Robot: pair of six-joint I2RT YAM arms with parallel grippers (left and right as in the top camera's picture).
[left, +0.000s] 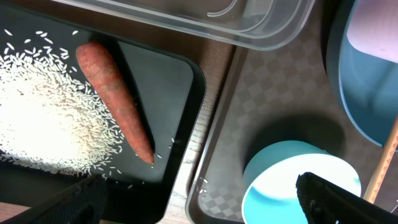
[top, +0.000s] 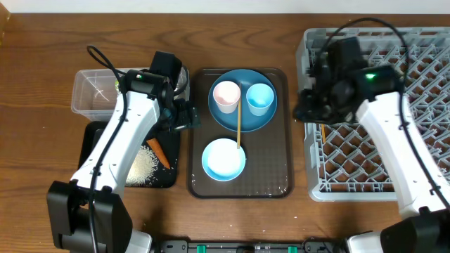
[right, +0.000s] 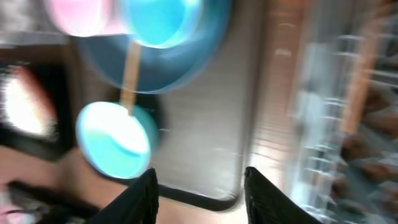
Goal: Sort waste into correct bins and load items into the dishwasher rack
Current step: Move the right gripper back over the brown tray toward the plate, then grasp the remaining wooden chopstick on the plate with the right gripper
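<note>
A flat brown tray (top: 271, 165) lies at the table's centre. On it are one round blue plate (top: 256, 121) at the far end, holding two cups, one pale pink cup (top: 226, 96) and one light blue cup (top: 259, 98). One small white-and-blue bowl (top: 223, 159) sits at the near end. Wooden chopsticks (top: 239, 123), seen as a single pale line, bridge plate and bowl.

Left of the tray are two containers, one clear tub (top: 91, 91) farther back and one shallow black tray (top: 169, 179) nearer. The black tray holds one orange carrot (left: 115, 99) and a heap of white rice (left: 43, 118). Right of the brown tray stands one grey dishwasher rack (top: 422, 70).

The left gripper (left: 205, 205) hovers over the tray's left edge, jaws spread wide and holding nothing. The carrot lies below them, towards the left finger, and the bowl sits by the right finger.

The right gripper (right: 202, 193) hangs over the tray's right edge, jaws apart and empty. Its wrist view is blurred, with the bowl left of the fingers.
</note>
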